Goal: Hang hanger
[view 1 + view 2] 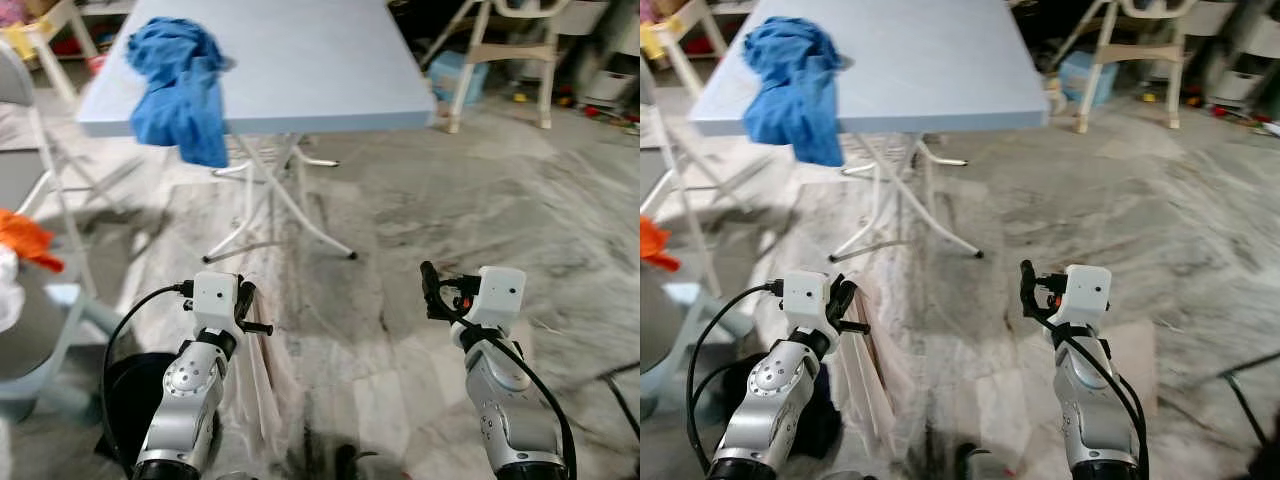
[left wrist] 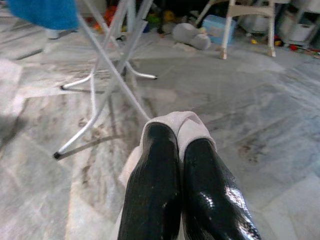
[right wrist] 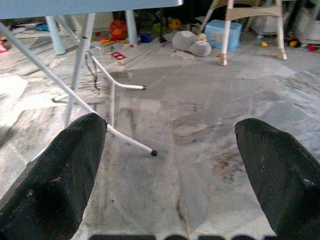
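My left gripper is held low in front of me, shut on a pale cloth. The cloth hangs down below the fingers in folds. In the left wrist view the two black fingers press together, and the pale cloth is pinched at their tips. My right gripper is at the same height on the right. Its fingers are spread wide and open, with only the marble floor between them.
A pale blue folding table stands ahead, a blue cloth draped over its left edge and white legs splayed underneath. A grey chair with an orange cloth is at left. A white chair and clutter stand at the back right.
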### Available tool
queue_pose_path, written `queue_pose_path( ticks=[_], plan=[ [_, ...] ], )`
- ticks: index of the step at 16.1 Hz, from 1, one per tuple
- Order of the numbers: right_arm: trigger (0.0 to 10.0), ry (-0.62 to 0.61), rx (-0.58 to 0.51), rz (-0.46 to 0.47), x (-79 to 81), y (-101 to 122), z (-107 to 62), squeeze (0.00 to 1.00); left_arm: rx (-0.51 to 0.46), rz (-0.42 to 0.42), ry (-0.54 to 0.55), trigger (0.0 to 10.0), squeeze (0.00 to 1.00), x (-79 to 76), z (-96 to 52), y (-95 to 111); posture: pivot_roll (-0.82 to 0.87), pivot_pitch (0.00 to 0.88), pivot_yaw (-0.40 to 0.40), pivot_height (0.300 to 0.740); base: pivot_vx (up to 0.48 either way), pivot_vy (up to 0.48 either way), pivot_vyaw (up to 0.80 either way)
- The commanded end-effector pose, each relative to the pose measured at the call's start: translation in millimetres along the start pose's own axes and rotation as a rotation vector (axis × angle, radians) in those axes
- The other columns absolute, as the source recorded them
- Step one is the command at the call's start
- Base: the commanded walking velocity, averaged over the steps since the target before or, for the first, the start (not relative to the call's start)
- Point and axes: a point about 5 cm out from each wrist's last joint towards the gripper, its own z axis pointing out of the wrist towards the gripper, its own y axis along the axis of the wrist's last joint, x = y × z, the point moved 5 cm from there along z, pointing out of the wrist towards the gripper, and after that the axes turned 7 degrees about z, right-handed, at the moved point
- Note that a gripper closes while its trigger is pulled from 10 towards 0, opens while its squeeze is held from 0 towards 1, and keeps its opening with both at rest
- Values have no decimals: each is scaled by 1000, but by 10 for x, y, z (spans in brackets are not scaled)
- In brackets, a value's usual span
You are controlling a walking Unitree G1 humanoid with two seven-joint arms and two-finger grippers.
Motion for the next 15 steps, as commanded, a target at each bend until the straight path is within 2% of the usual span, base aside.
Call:
queue_pose_path(
  ticks=[1, 3, 6, 15],
  plan=[
    [10000, -13, 13, 9, -42, -23, -1, 0, -25, 6, -6, 10000, 0, 11, 41, 75, -11, 103, -16, 740, 0, 0, -800],
    [10000, -13, 9, 11, -34, -7, 19, 0, -36, -8, 0, 10000, 0, 47, 75, 114, -11, 109, -16, 740, 0, 0, -800],
    [10000, 1, 6, -1, -9, 15, 25, 0, -55, -10, -25, 10000, 0, 22, 74, 140, -13, 116, -21, 740, 0, 0, -800],
    [10000, 3, 6, -4, -2, 23, 26, 0, -44, -12, -21, 10000, 0, 11, 98, 130, -21, 128, -24, 740, 0, 0, -800]
  ],
)
